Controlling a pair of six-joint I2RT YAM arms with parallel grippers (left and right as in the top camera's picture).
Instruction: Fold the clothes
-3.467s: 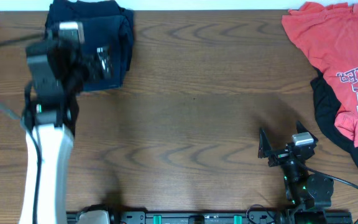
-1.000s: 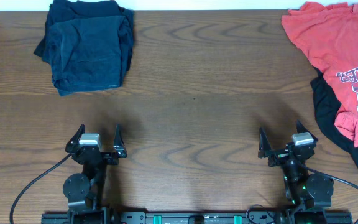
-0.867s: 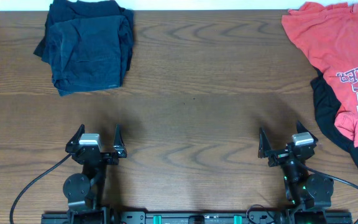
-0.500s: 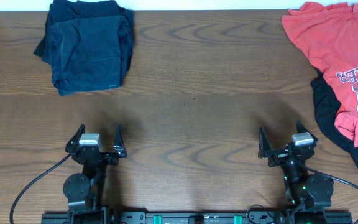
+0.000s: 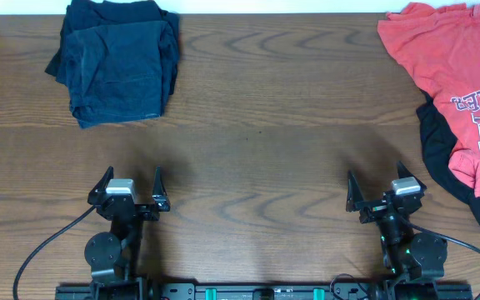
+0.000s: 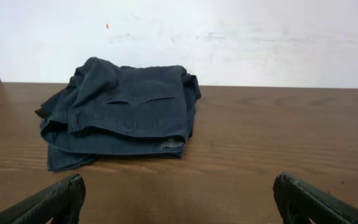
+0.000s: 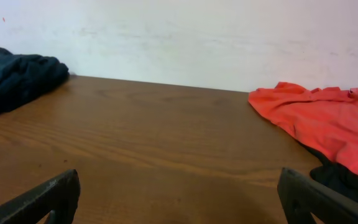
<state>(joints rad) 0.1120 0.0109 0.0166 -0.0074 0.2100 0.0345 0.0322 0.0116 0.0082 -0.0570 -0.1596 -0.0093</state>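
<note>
A: Grippers?
B: Left gripper (image 5: 132, 180) and right gripper (image 5: 377, 188), lower edge of the overhead view: both spread wide, holding nothing.
A: Clothes?
B: Folded dark navy garment (image 5: 117, 67) at upper left, looks done. Crumpled red printed T-shirt (image 5: 452, 71) at upper right, lying over a black garment (image 5: 438, 154), partly off frame.
A: Next, probably?
B: Pinch only the red layer at 2 separate points, drag to the middle of the brown wooden table (image 5: 257, 125), flatten before folding.
</note>
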